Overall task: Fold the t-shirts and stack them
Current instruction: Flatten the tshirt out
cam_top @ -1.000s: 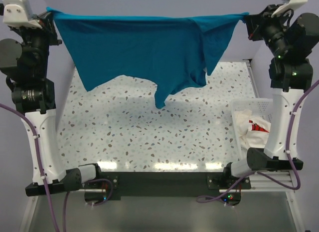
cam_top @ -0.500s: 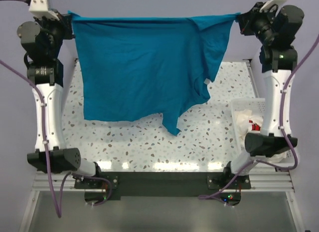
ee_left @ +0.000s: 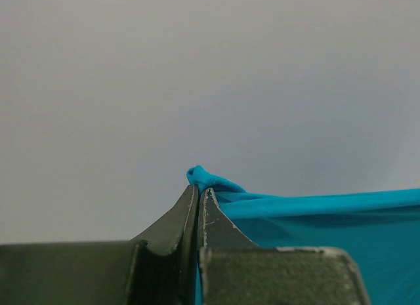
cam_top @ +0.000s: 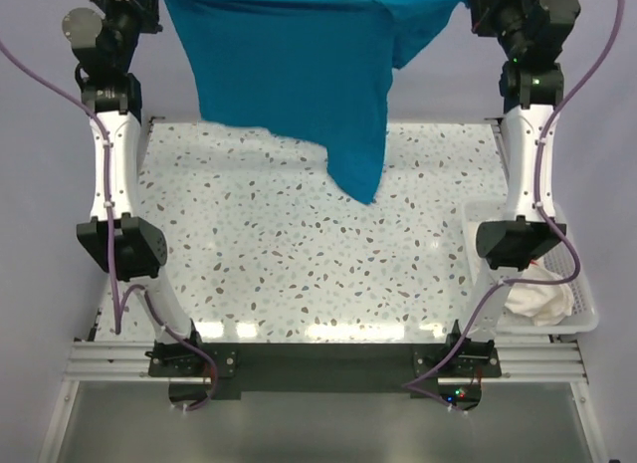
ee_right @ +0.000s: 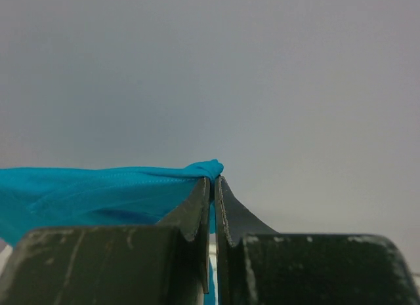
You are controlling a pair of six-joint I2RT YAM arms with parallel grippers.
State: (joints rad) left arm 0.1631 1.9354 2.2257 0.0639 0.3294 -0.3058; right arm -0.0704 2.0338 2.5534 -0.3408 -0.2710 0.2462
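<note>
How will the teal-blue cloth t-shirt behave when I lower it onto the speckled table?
Likely floppy: the teal-blue cloth t-shirt hangs limp between left gripper and right gripper, lower edge drooping unevenly. Probably light: two small corner pinches carry it. It may bunch on landing, since one side is doubled over.

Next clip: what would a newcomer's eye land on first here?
The teal-blue t-shirt hangs stretched like a banner above the far side of the speckled table, its upper corners pinched in the left tool and right tool, both shut on cloth. At the right edge, a white mesh basket holds a crumpled white cloth.
</note>
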